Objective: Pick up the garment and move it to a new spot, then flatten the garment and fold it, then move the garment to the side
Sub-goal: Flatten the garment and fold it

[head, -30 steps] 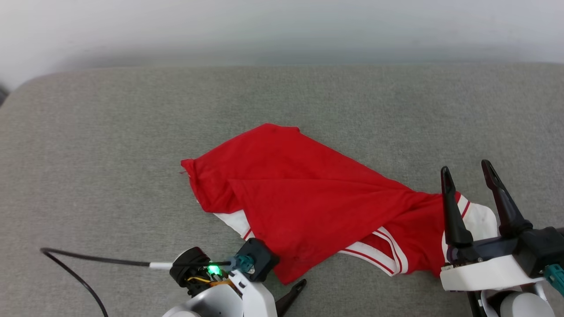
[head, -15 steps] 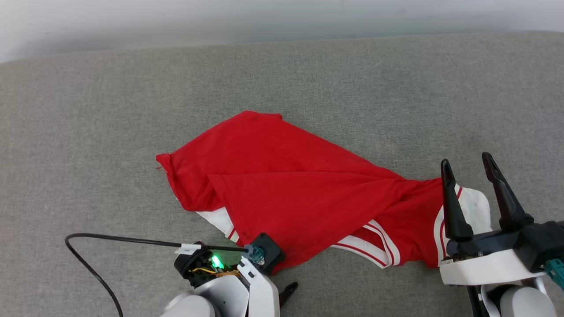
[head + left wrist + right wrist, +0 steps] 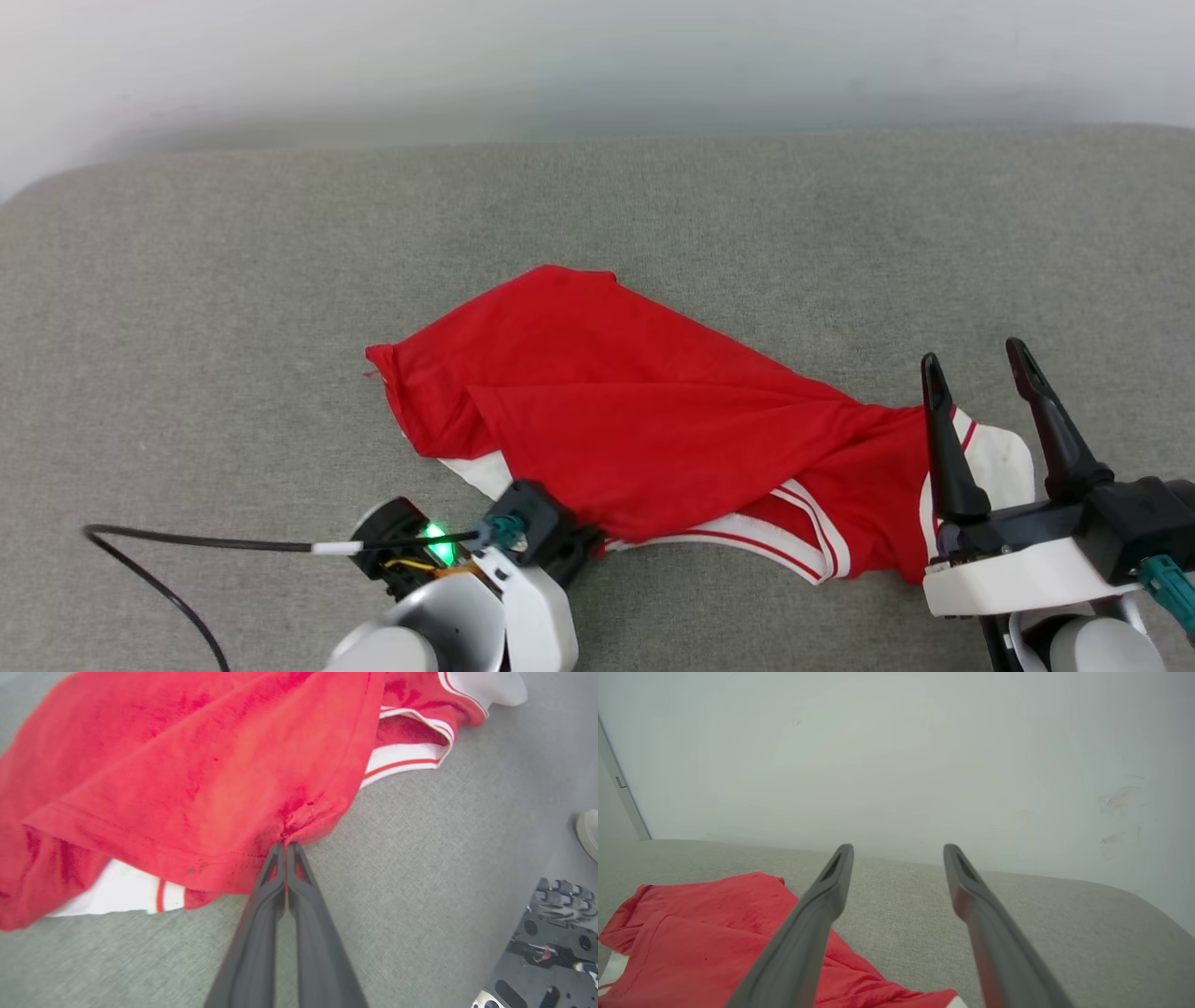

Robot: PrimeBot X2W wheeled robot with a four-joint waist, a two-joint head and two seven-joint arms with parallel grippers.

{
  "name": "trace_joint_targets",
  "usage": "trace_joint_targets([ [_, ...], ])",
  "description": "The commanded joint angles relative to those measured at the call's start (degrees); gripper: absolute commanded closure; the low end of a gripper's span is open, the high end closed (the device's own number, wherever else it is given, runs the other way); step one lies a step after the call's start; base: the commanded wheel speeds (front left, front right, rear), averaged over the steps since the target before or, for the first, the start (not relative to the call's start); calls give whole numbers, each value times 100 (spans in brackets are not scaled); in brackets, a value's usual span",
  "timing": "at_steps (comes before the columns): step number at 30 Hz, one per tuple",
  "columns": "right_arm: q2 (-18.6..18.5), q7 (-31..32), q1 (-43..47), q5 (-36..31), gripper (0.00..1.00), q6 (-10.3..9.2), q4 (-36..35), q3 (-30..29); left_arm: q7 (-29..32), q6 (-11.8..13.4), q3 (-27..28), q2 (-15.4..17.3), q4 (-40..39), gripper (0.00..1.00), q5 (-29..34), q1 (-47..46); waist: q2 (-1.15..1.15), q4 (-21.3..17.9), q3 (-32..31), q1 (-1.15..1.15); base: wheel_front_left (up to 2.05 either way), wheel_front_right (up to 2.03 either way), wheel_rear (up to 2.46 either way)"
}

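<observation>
Your left claw (image 3: 286, 845) is pinched shut on the near red hem (image 3: 308, 816) of the garment (image 3: 653, 420), which lies rumpled on the grey padded surface (image 3: 233, 327), and your right claw (image 3: 971, 355) gapes empty by its white sleeve (image 3: 1004, 462), so expect light, limp cloth that drags, best taken at the hems.

In the left wrist view the shirt (image 3: 187, 765) runs off the top and left edges and is blurred; the bit of hem pinched by the left end effector (image 3: 286, 845) is hidden between its closed fingers. A pale rounded object (image 3: 587, 833) is cut by the right edge, with too little showing to identify it, and a dark machine part (image 3: 546, 938) is cropped at the lower right corner. In the head view that end effector's fingers are partly covered by its own wrist. The right end effector (image 3: 971, 353) masks part of a white sleeve (image 3: 1004, 462), folds bury the shirt's lower layers, and a black cable (image 3: 187, 543) leaves the bottom edge.
</observation>
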Motion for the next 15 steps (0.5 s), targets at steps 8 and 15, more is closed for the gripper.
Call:
trace_joint_targets([
  [8,5,-13,93,126,0,-3,0,29,-376,440,727,430,-1293,100,227,-374,0,-118,-302,0,0,0,0],
  [15,5,-13,-97,262,0,-3,-61,104,13,257,1129,647,-1446,100,398,-1684,0,-621,8,0,0,0,0],
])
